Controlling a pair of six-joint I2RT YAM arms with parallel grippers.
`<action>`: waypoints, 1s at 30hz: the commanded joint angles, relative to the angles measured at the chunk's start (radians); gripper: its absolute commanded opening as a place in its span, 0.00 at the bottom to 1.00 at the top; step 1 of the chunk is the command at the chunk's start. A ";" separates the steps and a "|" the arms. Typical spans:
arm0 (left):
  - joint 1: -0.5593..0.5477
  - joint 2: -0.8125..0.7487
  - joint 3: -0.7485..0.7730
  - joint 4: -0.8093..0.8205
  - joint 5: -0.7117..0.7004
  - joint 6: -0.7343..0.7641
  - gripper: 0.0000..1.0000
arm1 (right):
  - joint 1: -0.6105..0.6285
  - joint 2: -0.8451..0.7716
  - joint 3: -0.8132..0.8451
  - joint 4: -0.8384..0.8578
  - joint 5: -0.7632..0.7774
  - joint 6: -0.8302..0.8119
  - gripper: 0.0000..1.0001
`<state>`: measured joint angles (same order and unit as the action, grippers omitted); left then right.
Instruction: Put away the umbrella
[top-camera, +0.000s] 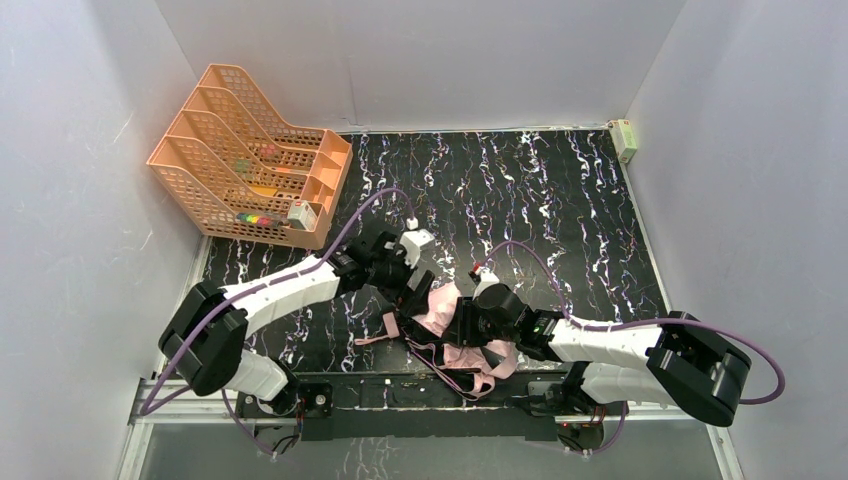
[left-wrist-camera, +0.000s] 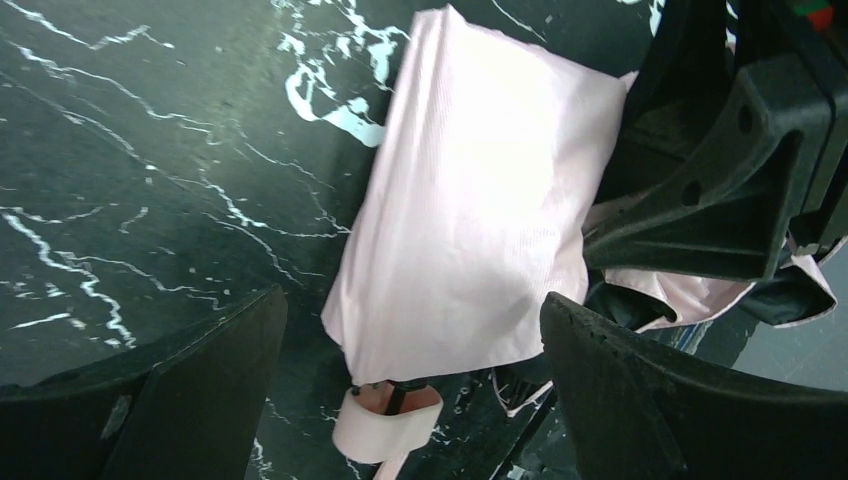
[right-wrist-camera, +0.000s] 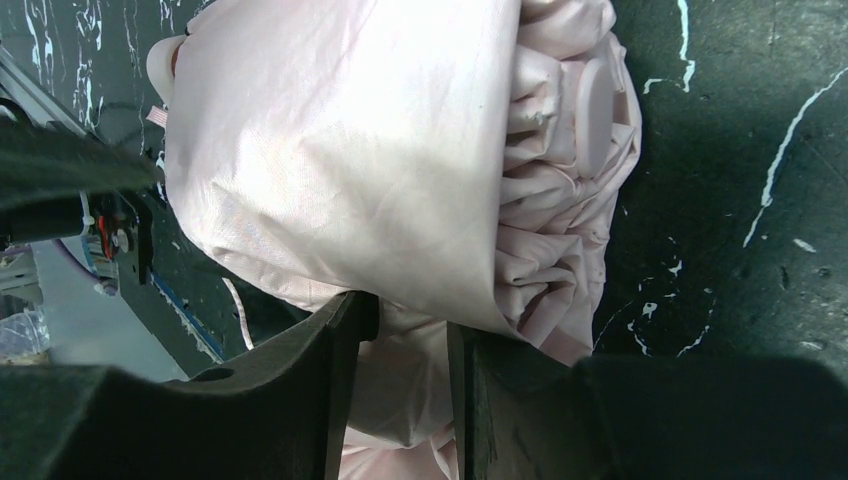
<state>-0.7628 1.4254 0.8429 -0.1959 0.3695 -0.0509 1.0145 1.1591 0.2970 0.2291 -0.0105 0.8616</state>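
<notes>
White walls close in a black tabletop veined with white (top-camera: 560, 200), where an orange plastic mesh file rack (top-camera: 250, 160) stands at the back left. Right of it, the left gripper (top-camera: 405, 285) hovers with its jaws spread as wide as they go, holding nothing, one finger either side of the collapsed pale pink fabric folding umbrella (top-camera: 445, 310). The umbrella lies bunched on the table near the front centre, its small pale handle (left-wrist-camera: 385, 425) pointing to the left. The right gripper (right-wrist-camera: 410, 315) has its fingers drawn close on a fold of the pink cloth. A small pale box (top-camera: 624, 140) sits in the far right corner.
</notes>
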 joint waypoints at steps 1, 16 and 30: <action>0.021 0.017 0.045 -0.050 0.052 0.016 0.98 | -0.001 0.035 -0.041 -0.148 0.017 -0.020 0.46; -0.028 0.098 -0.016 0.011 0.196 -0.041 0.98 | -0.001 0.022 -0.057 -0.145 0.021 -0.010 0.47; -0.114 0.138 -0.075 0.032 0.073 -0.080 0.98 | -0.001 0.012 -0.074 -0.119 0.021 0.006 0.47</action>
<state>-0.8482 1.5307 0.7834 -0.1123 0.4610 -0.1013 1.0145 1.1507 0.2817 0.2512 -0.0109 0.8742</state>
